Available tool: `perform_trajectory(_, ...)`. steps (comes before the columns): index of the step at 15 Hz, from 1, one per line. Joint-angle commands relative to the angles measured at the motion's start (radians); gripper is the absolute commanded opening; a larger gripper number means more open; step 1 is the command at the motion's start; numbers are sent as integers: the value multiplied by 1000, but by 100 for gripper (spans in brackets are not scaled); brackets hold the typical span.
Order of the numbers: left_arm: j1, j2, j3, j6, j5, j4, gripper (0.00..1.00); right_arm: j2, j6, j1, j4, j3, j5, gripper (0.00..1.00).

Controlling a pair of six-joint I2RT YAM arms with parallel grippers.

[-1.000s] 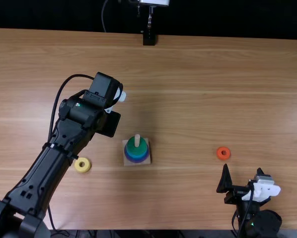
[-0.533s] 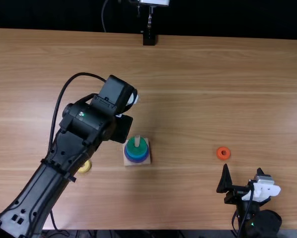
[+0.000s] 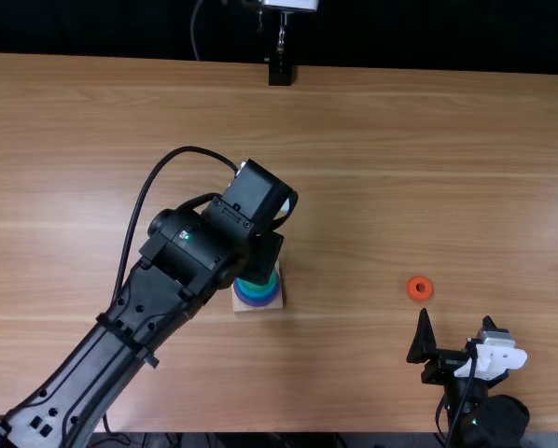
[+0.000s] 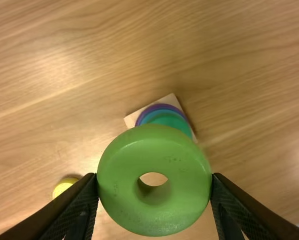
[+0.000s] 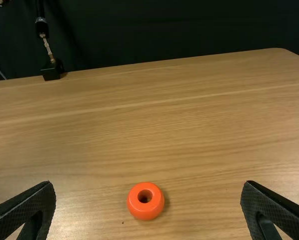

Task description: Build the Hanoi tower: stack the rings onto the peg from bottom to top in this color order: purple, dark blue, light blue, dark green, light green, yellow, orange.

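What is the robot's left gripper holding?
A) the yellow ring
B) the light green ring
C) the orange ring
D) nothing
B. The light green ring sits between the two fingers of the left gripper, with one finger touching each side.

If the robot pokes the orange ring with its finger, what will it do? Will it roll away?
The orange ring lies flat on the table, so a gentle push would probably slide it, not roll it. Stood on its rounded edge, it might roll. Its surface looks smooth and a bit shiny, so it could be slightly slippery.
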Motion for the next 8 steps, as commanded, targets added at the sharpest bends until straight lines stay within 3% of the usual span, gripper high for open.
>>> perform_trajectory(1,-9,-15,30,-18,-2,-8,0,-13,3,-7,-77,-72,12,100)
perform_trajectory(8,-37,14,30,-18,-2,-12,0,-13,3,-7,-77,-72,12,100)
